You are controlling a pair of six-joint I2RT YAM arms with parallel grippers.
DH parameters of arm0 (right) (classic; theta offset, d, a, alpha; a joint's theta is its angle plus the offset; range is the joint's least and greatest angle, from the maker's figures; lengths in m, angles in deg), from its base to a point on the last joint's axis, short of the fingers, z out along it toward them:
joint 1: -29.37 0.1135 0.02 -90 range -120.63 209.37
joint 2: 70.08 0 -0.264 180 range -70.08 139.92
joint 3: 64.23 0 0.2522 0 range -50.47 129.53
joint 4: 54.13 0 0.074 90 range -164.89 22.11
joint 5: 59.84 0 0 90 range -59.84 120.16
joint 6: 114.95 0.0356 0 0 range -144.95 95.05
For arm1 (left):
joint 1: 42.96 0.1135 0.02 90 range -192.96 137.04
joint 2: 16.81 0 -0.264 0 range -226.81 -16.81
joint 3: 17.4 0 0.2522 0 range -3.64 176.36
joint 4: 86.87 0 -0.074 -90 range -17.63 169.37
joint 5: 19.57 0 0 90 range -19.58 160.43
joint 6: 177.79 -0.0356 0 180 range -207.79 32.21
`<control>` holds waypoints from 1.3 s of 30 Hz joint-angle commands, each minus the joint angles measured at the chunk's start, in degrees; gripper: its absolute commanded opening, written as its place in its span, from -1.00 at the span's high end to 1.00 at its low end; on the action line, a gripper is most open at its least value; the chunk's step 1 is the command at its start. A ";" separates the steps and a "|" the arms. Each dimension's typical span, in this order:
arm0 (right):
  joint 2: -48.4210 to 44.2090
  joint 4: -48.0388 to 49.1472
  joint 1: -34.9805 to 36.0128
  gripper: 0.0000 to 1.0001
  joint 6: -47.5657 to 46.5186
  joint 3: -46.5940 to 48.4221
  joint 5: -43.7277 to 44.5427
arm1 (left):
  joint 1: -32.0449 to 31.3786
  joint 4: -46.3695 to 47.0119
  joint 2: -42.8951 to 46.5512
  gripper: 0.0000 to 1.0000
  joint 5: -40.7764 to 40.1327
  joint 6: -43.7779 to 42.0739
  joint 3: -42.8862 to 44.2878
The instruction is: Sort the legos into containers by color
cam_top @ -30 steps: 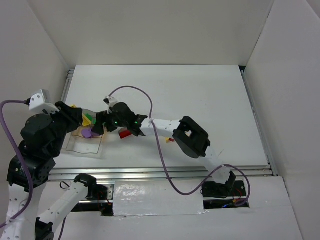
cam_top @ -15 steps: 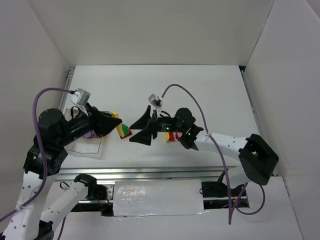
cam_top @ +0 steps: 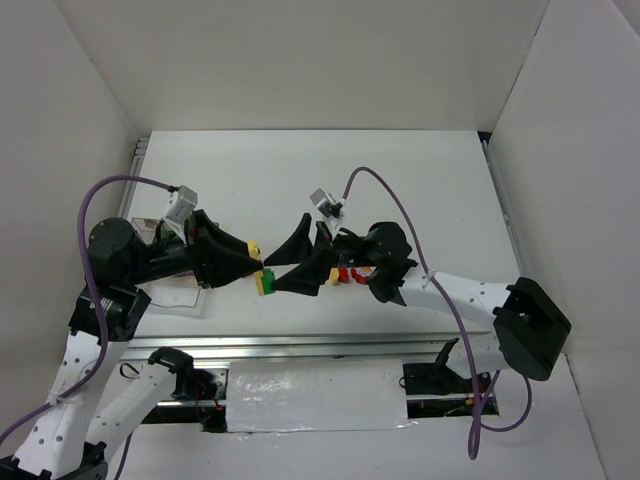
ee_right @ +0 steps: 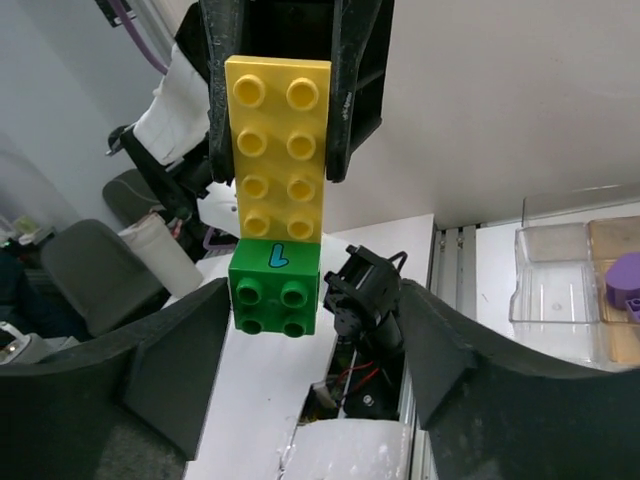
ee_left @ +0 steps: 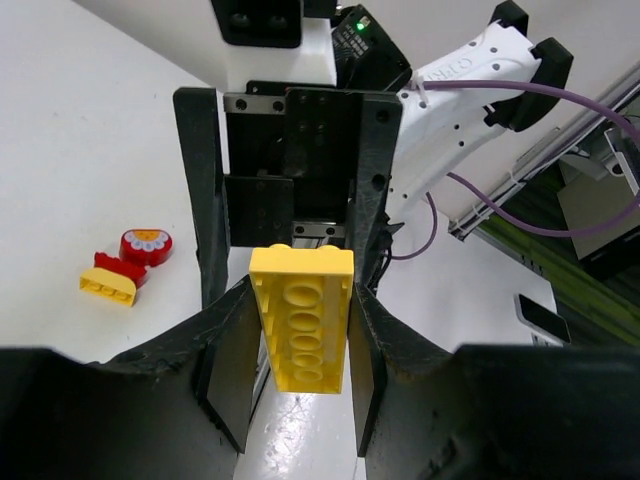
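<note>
**Two stuck bricks, not sorted yet**

Right up close, in the middle of the left wrist view, the left gripper [ee_left: 300, 345] is clamped on a long yellow brick [ee_left: 300, 320], with one finger on each long side. In the right wrist view, a small green brick [ee_right: 275, 290] is stuck on the low end of the yellow one. The green brick is square, with four bumps and a blue mark on it. The yellow brick has eight bumps.

The right gripper [cam_top: 284, 272] has its fingers apart, one on each side of the green brick, and they do not touch it. The two bricks sit in the middle of the top view, between the two arms, and seem to be held off the table [cam_top: 400, 180].

I think these two must be pulled apart before each can go to its own colour.

A bit farther off, on the left of the left wrist view, a red piece [ee_left: 145, 246] and a small yellow piece [ee_left: 108, 287] lie touching on the table, not sorted. Farthest away, at the right edge of the right wrist view, the containers [ee_right: 555, 285] hold a purple piece [ee_right: 625, 285] — so a little is done, and more is left.
</note>
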 commanded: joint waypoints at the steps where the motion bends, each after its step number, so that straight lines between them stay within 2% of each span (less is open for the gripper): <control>1: 0.81 4.67 0.93 -0.46 1.41 2.92 -1.55 | 0.08 5.98 0.71 1.00 2.66 1.21 0.03; 4: 1.43 5.82 1.11 0.50 2.55 3.36 -2.34 | 0.08 4.41 0.27 1.00 1.61 -0.02 0.20; 6: 1.34 6.52 1.11 0.90 3.08 3.19 -2.60 | 0.08 2.21 -0.09 1.00 0.12 -1.51 0.81; 7: 1.17 6.52 0.94 0.98 2.82 2.58 -2.60 | 0.08 1.25 -0.17 1.00 -0.67 -2.21 1.08; 12: 0.20 7.83 -2.30 1.00 1.84 -1.64 -0.93 | 0.08 -7.35 -0.53 1.00 -7.25 -7.84 5.11; 18: 2.48 10.48 -6.62 1.00 4.14 -3.76 -2.16 | 0.08 -12.03 -0.35 1.00 -12.54 -11.62 7.32; 21: 5.29 6.80 -7.41 1.00 2.29 -1.40 -0.51 | 0.08 -13.09 0.35 1.00 -16.05 -11.80 7.76; 22: 7.91 4.70 -7.33 1.00 1.59 0.18 0.64 | 0.08 -13.78 0.53 1.00 -19.80 -11.71 8.11; 23: 9.76 -2.89 -7.07 1.00 -0.85 2.46 2.13 | 0.08 -14.75 0.70 1.00 -23.14 -10.67 9.33; 24: 14.22 -8.10 -6.63 1.00 -2.01 8.75 7.80 | 0.08 -15.89 0.70 1.00 -26.83 -10.05 10.13; 25: 16.78 -17.99 -5.14 1.00 -3.41 12.81 10.99 | 0.08 -18.60 0.53 1.00 -36.70 -7.26 11.01; 26: 19.85 -22.26 -4.52 1.00 -3.60 16.60 14.24 | 0.08 -20.28 0.44 1.00 -42.28 -5.40 13.28; 27: 22.76 -25.27 -3.73 1.00 -3.08 24.38 17.49 | 0.08 -22.30 0.27 1.00 -47.73 -3.82 14.26; 28: 28.79 -27.99 -2.94 1.00 -2.12 28.46 21.87 | 0.08 -24.06 0.44 1.00 -58.23 -0.06 15.05; 32: 43.32 -42.56 0.23 1.00 -1.23 48.85 29.99 | 0.08 -32.93 0.18 1.00 -74.81 6.21 17.43; 33: 45.88 -44.35 0.93 1.00 -1.05 56.20 31.05 | 0.08 -33.73 -0.08 1.00 -76.25 6.48 17.69; 36: 54.76 -50.50 1.64 1.00 -0.96 68.52 33.43 | 0.16 -36.46 -0.96 1.00 -80.65 7.71 18.05; 39: 62.75 -55.34 1.64 1.00 -1.93 77.42 35.01 | 0.16 -38.13 -1.32 1.00 -85.03 9.73 16.82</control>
